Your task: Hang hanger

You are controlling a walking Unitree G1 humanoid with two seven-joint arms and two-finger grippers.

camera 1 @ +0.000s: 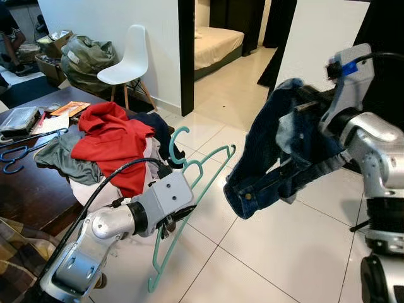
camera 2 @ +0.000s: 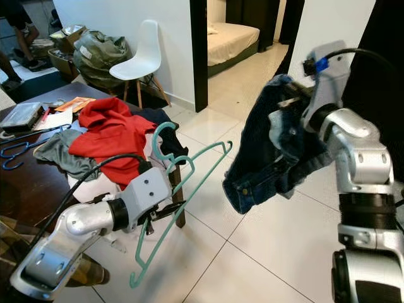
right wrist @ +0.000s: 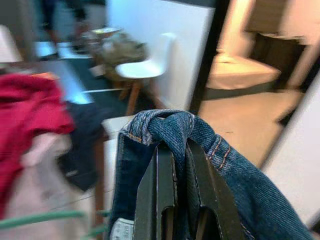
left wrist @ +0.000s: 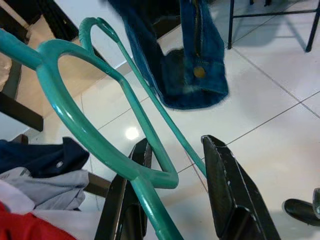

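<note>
A teal plastic hanger hangs slanted over the tiled floor, hook uppermost. My left gripper is shut on it at the lower shoulder. In the left wrist view the hanger runs between the two black fingers. A pair of dark blue jeans dangles to the right of the hanger, apart from it. My right gripper is raised and shut on the jeans' cloth, which is bunched over its fingertips.
A dark wooden table on the left carries a pile of clothes topped by a red garment, plus blue hangers. Behind stand a white chair and a green bag. A doorway shows a bed. A person is at far left.
</note>
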